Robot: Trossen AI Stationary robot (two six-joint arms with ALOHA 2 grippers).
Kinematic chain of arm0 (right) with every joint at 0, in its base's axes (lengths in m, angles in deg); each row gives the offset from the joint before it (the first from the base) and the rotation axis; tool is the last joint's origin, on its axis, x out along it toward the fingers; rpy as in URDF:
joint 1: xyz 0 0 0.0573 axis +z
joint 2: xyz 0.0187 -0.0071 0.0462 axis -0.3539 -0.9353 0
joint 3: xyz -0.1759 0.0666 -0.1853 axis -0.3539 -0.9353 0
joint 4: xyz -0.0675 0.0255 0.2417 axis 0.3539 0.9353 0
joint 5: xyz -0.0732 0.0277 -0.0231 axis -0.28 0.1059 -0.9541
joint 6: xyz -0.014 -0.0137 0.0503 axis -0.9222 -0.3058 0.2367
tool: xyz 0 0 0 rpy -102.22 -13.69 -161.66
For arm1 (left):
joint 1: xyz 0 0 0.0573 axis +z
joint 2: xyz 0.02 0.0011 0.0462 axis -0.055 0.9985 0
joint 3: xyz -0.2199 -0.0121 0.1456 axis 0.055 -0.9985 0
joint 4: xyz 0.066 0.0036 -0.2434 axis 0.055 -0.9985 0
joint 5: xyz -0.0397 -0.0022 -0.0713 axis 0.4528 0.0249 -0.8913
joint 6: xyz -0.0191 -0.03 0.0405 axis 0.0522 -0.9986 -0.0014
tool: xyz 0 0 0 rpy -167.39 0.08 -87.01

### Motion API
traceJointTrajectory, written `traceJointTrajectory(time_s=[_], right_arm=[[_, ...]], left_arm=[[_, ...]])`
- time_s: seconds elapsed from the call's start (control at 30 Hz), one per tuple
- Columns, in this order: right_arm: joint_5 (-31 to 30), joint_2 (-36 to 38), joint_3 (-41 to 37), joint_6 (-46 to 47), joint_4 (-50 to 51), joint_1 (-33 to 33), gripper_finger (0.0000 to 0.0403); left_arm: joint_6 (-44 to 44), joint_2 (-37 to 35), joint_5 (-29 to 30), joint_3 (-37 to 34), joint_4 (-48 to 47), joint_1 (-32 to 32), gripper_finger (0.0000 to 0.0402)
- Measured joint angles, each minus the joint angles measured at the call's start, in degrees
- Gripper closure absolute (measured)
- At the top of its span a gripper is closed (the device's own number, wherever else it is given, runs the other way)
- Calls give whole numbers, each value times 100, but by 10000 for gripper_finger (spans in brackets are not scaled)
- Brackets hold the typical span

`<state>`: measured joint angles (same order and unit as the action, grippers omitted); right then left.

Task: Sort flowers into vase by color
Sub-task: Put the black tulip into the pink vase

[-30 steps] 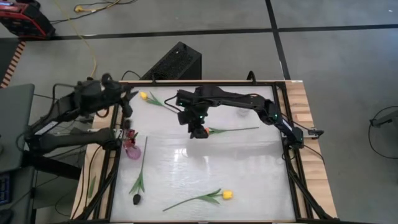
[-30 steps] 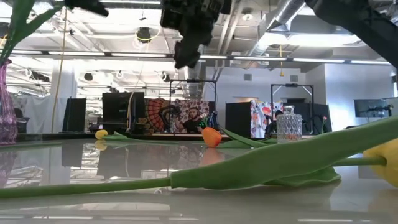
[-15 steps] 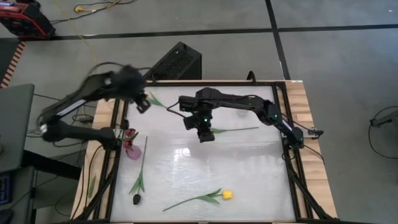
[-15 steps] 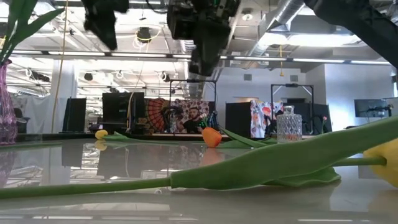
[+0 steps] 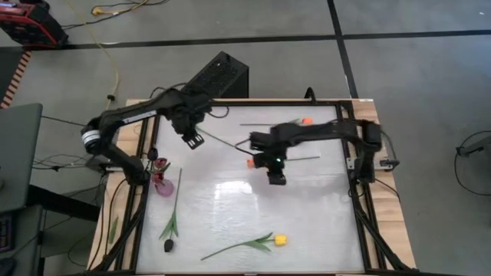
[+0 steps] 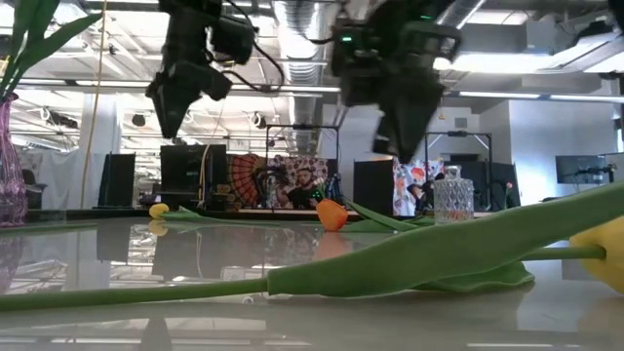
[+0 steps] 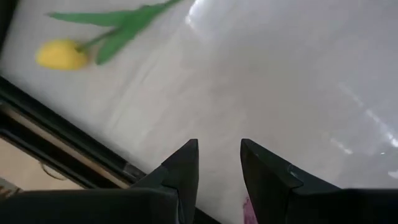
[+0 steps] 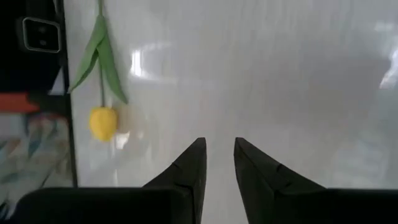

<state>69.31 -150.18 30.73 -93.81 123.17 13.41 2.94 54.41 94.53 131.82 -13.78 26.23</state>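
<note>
As the fake yellow tulip on its thin green stem (image 5: 280, 240) lay at the front of the white table (image 5: 230, 207), light and bendy, its stem looked best to pinch. Farther back, the right gripper (image 5: 276, 179) hung empty, fingers a little apart. Beyond it, the left gripper (image 5: 192, 141) was open and empty too.

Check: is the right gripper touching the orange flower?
Apart. The low view shows the right gripper hanging well above the table, while the orange flower lies on the surface below. The right wrist view shows nothing between its fingers.
</note>
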Motion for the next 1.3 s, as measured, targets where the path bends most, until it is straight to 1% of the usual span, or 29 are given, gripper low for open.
traceJointTrajectory(time_s=[0.13, 0.23, 0.37, 0.5, 0.63, 0.73, 0.83, 0.93, 1.03, 1.13, 1.3], right_arm=[[-57, 816, -1441, 450, -1240, 267, 294], [-215, 1259, -2241, 714, -1942, 485, 294], [-460, 1645, -3033, 1014, -2721, 794, 294], [-467, 1852, -3528, 1030, -3254, 1098, 294], [-468, 1882, -3632, 1030, -3235, 1301, 294], [-459, 1871, -3634, 934, -3125, 1466, 294], [-450, 1875, -3634, 658, -2901, 1590, 294], [-448, 1878, -3634, 354, -2719, 1623, 294], [-444, 1878, -3634, -25, -2624, 1569, 294], [-446, 1878, -3634, -124, -2599, 1462, 294], [-446, 1878, -3634, -273, -2592, 1421, 294]], left_arm=[[-324, 385, 6, 0, -1, -284, 291], [-634, 611, -76, 0, -39, -527, 288], [-1027, 852, -141, 0, -54, -924, 281], [-1199, 985, 58, 0, -15, -1231, 272], [-1354, 970, 204, -2, -30, -1335, 264], [-1615, 842, 205, -164, 85, -1368, 262], [-1838, 766, -134, -617, 480, -1408, 262], [-2038, 776, -373, -979, 603, -1413, 262], [-2255, 770, -450, -1239, 620, -1362, 262], [-2333, 770, -533, -1519, 662, -1349, 262], [-2525, 770, -1025, -2106, 1368, -1329, 262]])
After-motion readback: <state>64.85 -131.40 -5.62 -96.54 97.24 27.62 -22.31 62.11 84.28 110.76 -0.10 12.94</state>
